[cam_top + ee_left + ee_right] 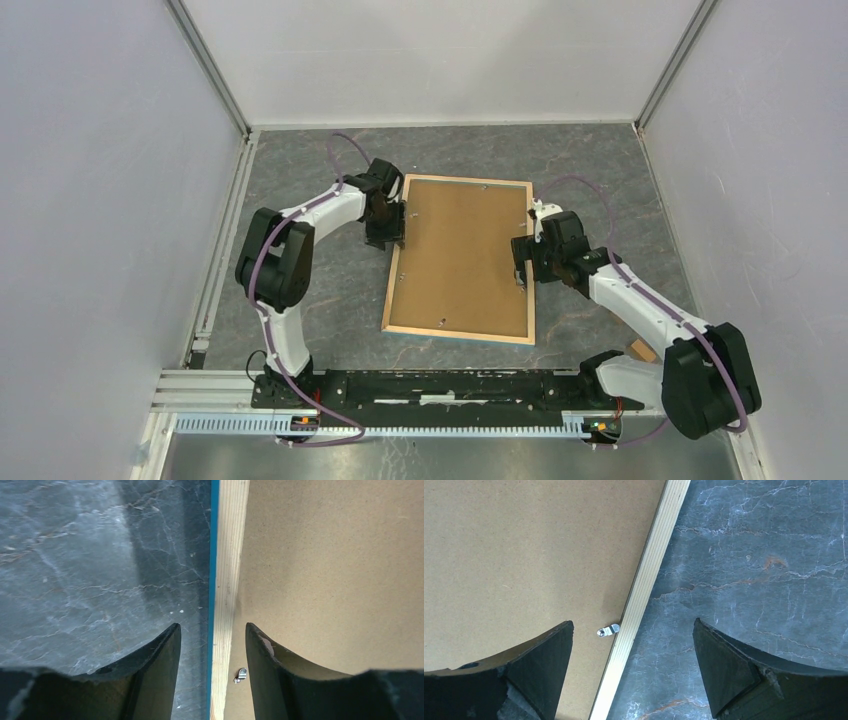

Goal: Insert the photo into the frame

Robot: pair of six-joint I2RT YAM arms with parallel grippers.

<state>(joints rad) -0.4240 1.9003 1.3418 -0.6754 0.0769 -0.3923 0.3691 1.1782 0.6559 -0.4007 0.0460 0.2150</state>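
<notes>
Frame point(458, 335) face down near the middle of the counter point(300, 200), light wood rim up, with a sliver of blue front edge showing along the left side in the left wrist view. Inside the rim, brown backing board point(465, 255) seated flat and covering the whole opening. No photo in sight, neither on the counter nor in either claw; possibly under the board already, but impossible to tell from here. At the right rim, small metal tab point(609, 630) turned inward over the board's edge; by the left rim, second tab point(241, 675), too small to say whether over the board or clear of it. Astride the left rim, left claw point(212, 630) spread, one finger over the counter and the other over the board, pinching nothing. Across the right rim, right claw point(633, 624) likewise spread wide and empty. Judging from this, either nearly finished, with only tabs to turn and the frame to flip, or hardly begun, with removal of the board and insertion of the print ahead. Probably the former, given no loose print anywhere on view.
</notes>
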